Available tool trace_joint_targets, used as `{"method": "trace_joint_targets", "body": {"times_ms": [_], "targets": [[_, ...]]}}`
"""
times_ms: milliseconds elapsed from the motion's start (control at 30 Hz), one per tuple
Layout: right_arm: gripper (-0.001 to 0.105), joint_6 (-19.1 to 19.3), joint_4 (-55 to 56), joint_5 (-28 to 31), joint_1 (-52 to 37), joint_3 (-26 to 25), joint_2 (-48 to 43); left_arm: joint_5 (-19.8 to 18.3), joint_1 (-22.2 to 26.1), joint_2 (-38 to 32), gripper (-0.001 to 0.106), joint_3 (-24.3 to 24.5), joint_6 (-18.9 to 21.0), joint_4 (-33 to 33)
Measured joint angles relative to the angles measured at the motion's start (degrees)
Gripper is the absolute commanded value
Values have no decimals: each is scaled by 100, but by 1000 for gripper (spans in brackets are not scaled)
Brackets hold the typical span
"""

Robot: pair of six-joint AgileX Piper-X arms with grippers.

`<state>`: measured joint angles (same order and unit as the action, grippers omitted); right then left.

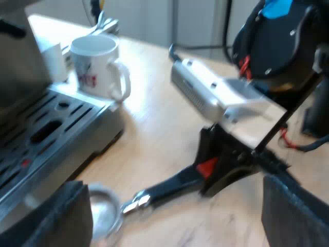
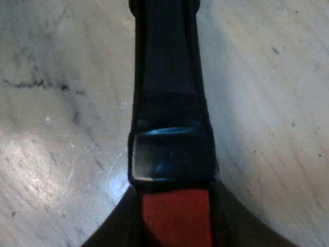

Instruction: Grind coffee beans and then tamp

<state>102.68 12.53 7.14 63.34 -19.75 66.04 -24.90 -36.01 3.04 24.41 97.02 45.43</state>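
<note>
Wooden table (image 1: 164,118), holder (image 1: 154,193) beneath wide-open empty left tool (image 1: 177,206), right tool (image 1: 226,170) at its handle (image 2: 167,62), grip unclear.

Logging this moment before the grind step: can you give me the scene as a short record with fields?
holder: loose, lying on the wooden table, not locked into the machine
right gripper: at the red end of the holder's handle
left gripper: open, over the table near the holder's basket
mug: white, standing on the table just beyond the machine's drip tray
task state: holder not yet at the machine
</note>
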Motion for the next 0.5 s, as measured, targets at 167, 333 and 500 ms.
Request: {"method": "trace_joint_targets", "body": {"times_ms": [167,333,500], "targets": [[0,-5,-74,-29,-2,0,136,671,0,0,70,-13,14,261],[0,-5,-74,-35,-2,0,229,981,0,0,70,-13,14,335],[0,-5,-101,-35,-2,0,366,1113,0,513,70,-4,14,337]]}}
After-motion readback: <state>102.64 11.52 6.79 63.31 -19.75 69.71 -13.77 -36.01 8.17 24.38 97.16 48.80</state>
